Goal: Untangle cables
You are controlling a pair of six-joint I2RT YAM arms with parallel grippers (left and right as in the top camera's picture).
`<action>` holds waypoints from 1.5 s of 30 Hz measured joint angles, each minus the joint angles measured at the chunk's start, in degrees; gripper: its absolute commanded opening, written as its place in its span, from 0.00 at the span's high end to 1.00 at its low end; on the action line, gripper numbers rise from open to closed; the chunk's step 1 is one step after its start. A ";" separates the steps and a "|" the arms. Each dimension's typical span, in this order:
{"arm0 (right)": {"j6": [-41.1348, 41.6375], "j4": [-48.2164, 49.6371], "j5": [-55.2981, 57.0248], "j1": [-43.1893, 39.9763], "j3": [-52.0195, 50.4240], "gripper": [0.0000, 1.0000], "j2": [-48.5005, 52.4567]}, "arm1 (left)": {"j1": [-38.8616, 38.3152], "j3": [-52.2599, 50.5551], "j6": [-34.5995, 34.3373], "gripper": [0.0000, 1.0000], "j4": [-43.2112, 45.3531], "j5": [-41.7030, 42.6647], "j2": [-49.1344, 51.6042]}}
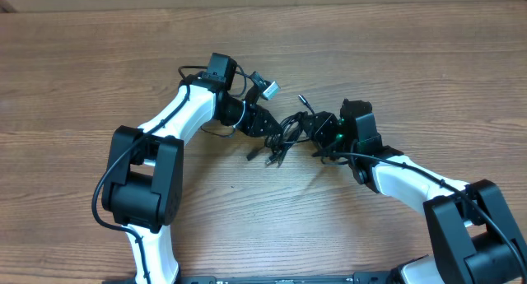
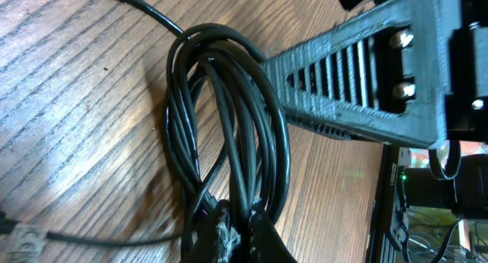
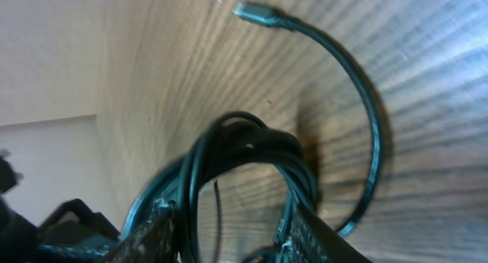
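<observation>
Leftmost, the white left arm with black joints (image 1: pixel 177 111) bends in from the near edge of the brown wood-grain table (image 1: pixel 74 78) toward its middle. The black two-finger left gripper (image 1: pixel 274 128) sits at the left edge of the tangle. In the left wrist view its two dark fingertips stand pinched close together, clenched on several strands of the thin black cables (image 2: pixel 229 103) where the loops converge. From that pinch the cables fan out in a long coil held up above the wood, and a whitish plug end shows blurred at the lower left. A ribbed black plastic finger (image 2: pixel 358 88) lies against the coil's upper right.

Seen from overhead, the cables are bunched mid-table between the two grippers. Loose ends trail toward the near side and one silver-tipped end pokes toward the far side.

Just right of the bunch is the black right gripper (image 1: pixel 306 129). Its wrist view shows its fingers (image 3: pixel 145 240) standing apart with the coil between them and strands running against both. Whether they squeeze it I cannot tell. One cable arcs away across the wood to a small plug. Farthest right, the white right arm (image 1: pixel 412 181) runs back to the near corner.
</observation>
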 measured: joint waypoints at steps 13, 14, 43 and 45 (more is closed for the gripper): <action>-0.17 -1.57 1.70 0.02 0.00 0.55 0.00 | -0.02 0.00 0.00 0.96 0.00 0.04 0.00; -0.17 -1.57 1.70 0.00 0.00 0.55 0.00 | -0.02 0.00 0.02 0.96 0.00 0.04 0.00; -0.28 -1.66 1.49 2.80 0.00 0.96 0.00 | -0.02 0.00 -0.26 0.44 -0.04 -0.17 0.00; -0.35 -1.68 1.51 2.80 0.00 0.96 0.00 | 0.00 0.00 -0.20 0.37 -0.02 -0.17 -0.02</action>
